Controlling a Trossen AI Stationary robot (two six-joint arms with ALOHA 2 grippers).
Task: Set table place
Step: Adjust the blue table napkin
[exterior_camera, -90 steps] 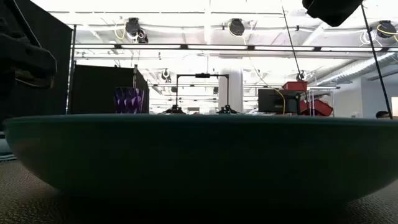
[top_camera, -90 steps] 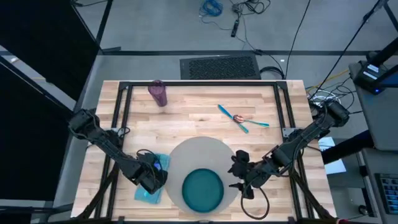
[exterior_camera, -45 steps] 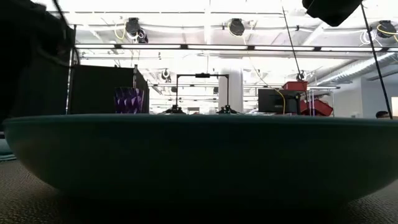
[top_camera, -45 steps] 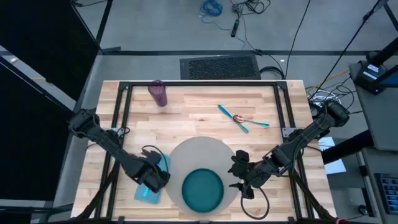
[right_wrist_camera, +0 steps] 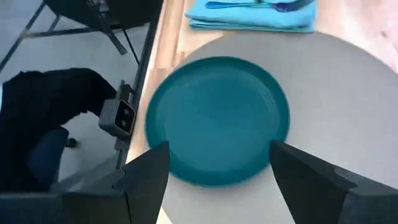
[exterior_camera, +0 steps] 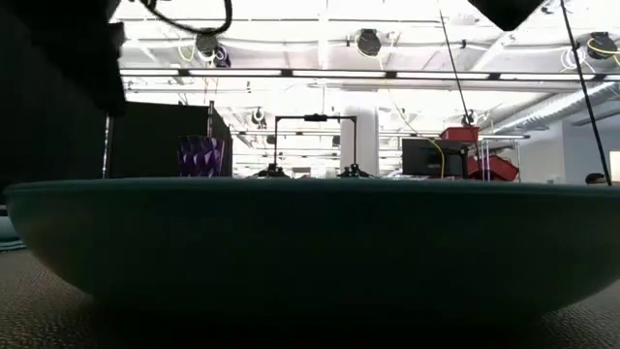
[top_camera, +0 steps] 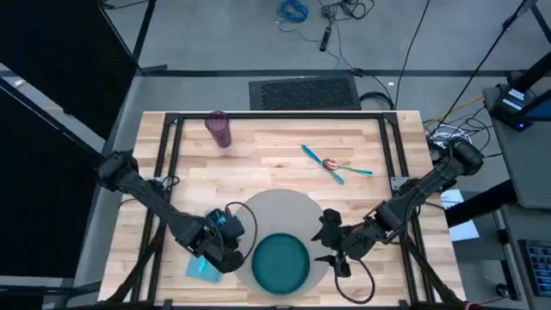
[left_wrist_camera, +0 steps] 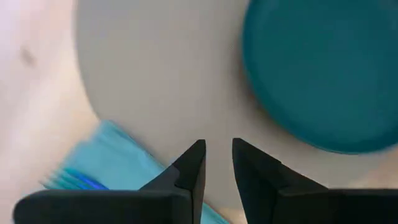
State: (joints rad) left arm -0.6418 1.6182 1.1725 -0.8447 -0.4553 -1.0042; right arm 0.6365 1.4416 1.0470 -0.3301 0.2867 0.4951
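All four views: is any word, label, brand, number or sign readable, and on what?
None can be read.
The teal plate, round mat, blue napkin, purple cup and wooden table carry no visible print.
The small grey box beside the table frame shows dark marks, too blurred to read.
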